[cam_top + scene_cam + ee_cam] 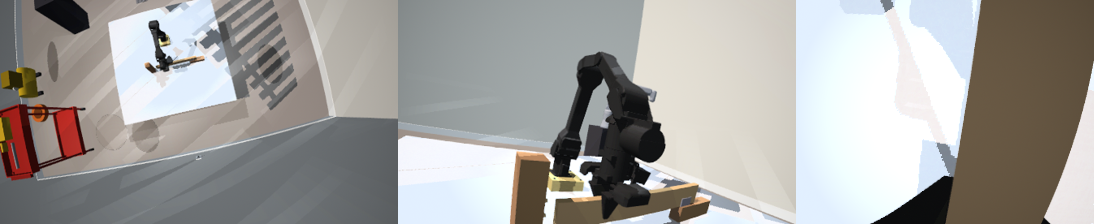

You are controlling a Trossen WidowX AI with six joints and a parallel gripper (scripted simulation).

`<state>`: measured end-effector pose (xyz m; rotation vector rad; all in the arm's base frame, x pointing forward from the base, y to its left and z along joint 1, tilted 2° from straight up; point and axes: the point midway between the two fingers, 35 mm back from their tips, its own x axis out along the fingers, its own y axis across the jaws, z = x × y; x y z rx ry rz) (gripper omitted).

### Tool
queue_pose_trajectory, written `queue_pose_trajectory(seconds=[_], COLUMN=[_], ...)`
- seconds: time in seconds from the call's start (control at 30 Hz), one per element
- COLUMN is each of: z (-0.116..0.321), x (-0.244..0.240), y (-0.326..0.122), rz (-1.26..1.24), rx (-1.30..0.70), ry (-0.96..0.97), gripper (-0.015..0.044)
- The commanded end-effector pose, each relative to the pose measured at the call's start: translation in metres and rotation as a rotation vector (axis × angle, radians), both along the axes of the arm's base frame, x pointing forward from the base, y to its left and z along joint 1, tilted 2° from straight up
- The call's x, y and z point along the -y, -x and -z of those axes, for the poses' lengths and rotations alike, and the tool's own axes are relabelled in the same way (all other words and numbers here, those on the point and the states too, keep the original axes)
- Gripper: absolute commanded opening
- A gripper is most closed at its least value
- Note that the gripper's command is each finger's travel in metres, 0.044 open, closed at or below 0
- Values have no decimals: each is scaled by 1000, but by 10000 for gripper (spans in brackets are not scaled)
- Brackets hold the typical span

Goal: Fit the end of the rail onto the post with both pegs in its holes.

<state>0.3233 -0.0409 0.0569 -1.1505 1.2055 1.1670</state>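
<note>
Between the post (149, 67) (530, 188) and the footboard block (201, 58) (694, 209), we are gripping the long wooden rail (184, 60) (658, 200) (1023, 110) in our pincer (164, 68) (619, 204), its fingers pinching the wood near the post. We are keeping the rail's near end just beside the post, a gap showing between them, with the pegs (546, 208) sticking out toward it. At the other end, the rail is resting at the bracket (685, 201) on the block. Our arm (156, 42) (609, 73) is arching above the worktop (138, 97) (451, 195).
</note>
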Motion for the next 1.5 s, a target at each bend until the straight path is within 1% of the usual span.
queue_pose_trajectory(seconds=[0.0,0.67,1.47], z=[-7,-17,-11], x=[0,0,0], y=[-4,-3,-1], rz=[-2,-2,-2], rx=[18,18,18], ry=[-5,-5,-5], gripper=[0,0,0])
